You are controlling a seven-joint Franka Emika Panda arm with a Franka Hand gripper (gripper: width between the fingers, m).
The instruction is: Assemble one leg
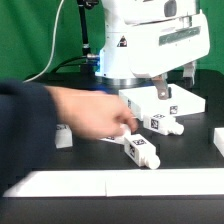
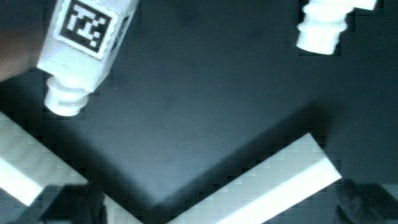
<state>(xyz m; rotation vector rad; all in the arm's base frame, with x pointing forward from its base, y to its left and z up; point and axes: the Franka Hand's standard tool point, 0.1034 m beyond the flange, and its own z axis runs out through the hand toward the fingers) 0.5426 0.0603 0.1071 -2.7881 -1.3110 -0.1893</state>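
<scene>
Several white legs with tag stickers lie on the black table: one leg at the front centre, one leg to its right, one leg at the exterior view's left. A person's hand reaches in from the exterior view's left, its fingertips just above the front leg. My gripper hangs above the table to the right of the legs, open and empty. In the wrist view my gripper shows two dark fingertips far apart, with one tagged leg and another leg below on the table.
A large flat white panel lies behind the legs, and white boards show under my gripper. A long white board runs along the table's front edge. Another white piece sits at the exterior view's right.
</scene>
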